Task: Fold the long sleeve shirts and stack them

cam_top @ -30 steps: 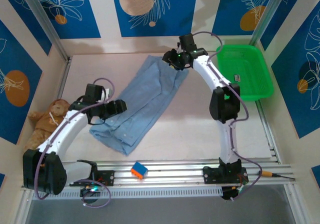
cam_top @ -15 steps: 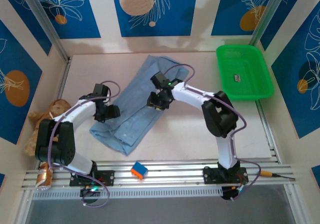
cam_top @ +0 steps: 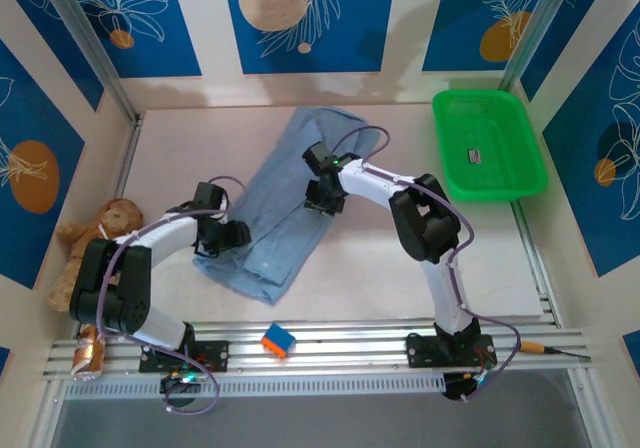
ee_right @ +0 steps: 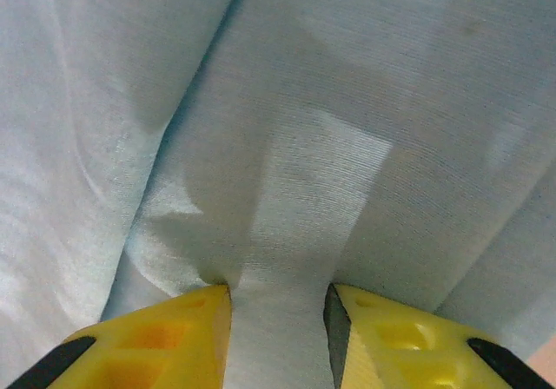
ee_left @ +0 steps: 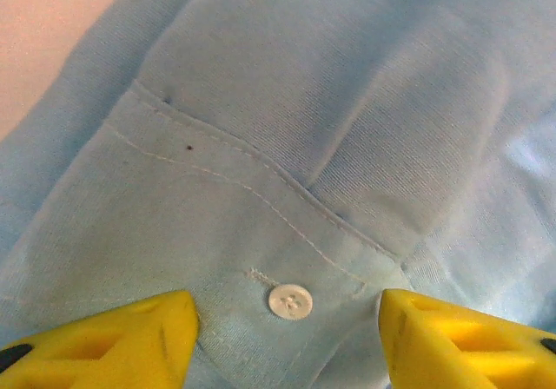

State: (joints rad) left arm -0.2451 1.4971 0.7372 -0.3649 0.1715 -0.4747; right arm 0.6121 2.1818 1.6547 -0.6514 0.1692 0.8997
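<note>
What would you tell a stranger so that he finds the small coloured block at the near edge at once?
Find the metal rail along the near edge. On it, between the left arm's base and the right arm's base, nearer the left one, sits a small block. It is orange and blue, unlike the black bases and the light blue shirt beyond it.

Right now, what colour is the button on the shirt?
The button on the light blue shirt is white; the left wrist view shows it best.
</note>
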